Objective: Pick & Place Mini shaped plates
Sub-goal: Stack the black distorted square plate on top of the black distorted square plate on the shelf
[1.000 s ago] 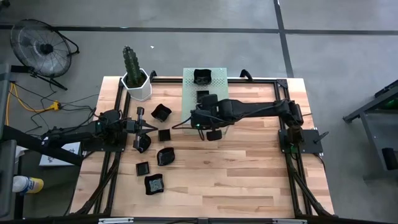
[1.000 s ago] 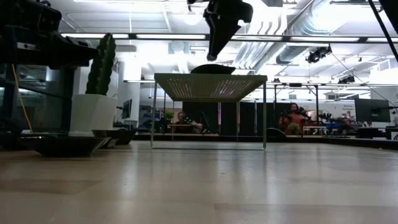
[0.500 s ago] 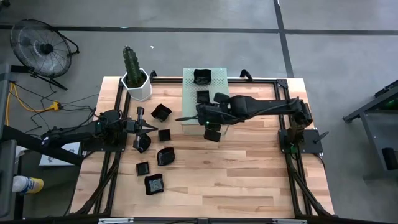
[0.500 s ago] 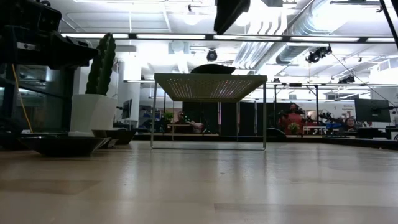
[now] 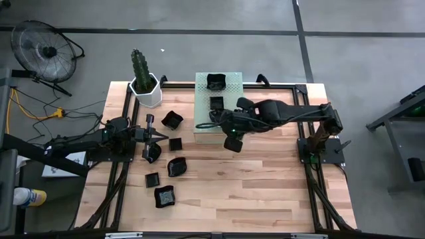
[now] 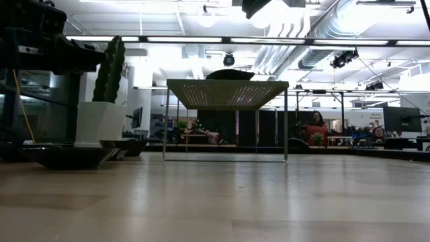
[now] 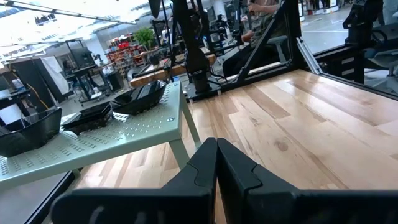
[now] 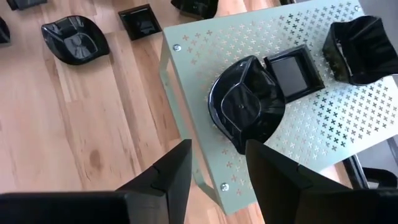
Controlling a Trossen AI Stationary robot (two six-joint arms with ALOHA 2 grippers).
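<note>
The right hand (image 5: pixel 214 122) hung above the near edge of the pale green perforated stand (image 8: pixel 311 124), its fingers (image 8: pixel 171 174) partly open and grasping nothing; just ahead of those fingers a round black plate (image 8: pixel 245 106) lay on the stand, touching a small square plate (image 8: pixel 292 71) beyond it, with a deeper wavy-edged plate (image 8: pixel 357 50) farther along the same top. The left hand (image 5: pixel 161 136) waited over the bench (image 5: pixel 265 192), well apart from the right hand, its fingers (image 7: pixel 214 168) clenched together on nothing; around it the loose plates (image 5: pixel 174 144) were scattered on the wood, one (image 5: pixel 172 120) between it and the stand, others (image 5: pixel 164 196) nearer the bench's front edge; the white cactus pot (image 5: pixel 146 91) stood at the far corner beyond the left hand.
</note>
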